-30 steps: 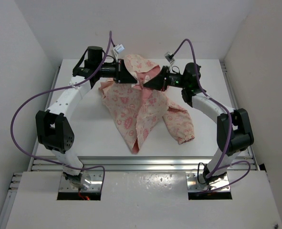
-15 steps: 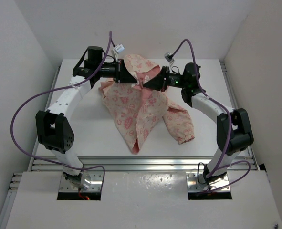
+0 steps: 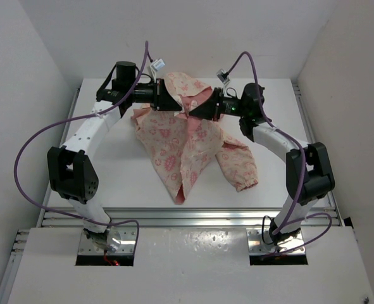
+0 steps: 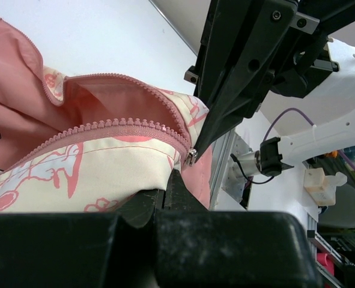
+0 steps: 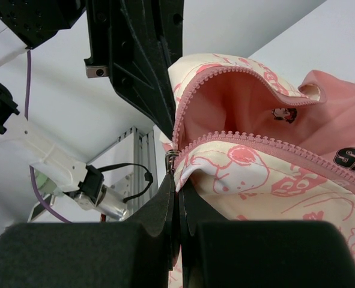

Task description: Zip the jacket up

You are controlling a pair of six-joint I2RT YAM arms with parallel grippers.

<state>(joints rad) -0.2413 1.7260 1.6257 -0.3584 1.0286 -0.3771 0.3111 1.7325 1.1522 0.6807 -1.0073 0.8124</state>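
The jacket (image 3: 180, 142), cream with pink floral print, hangs from both grippers at the far middle of the table, and its lower part and one sleeve (image 3: 240, 168) lie on the table. My left gripper (image 3: 179, 106) is shut on the jacket's edge just below the pink zipper (image 4: 105, 127). My right gripper (image 3: 194, 111) faces it, tip to tip, shut on the jacket (image 5: 273, 180) right at the metal zipper slider (image 5: 172, 161). The slider also shows in the left wrist view (image 4: 191, 157). The zipper is open above the grip and the salmon lining (image 5: 237, 114) shows.
The white table (image 3: 117, 171) has a metal rail (image 3: 187, 218) along its near edge. White walls close in the sides and back. Purple cables (image 3: 31, 142) loop off both arms.
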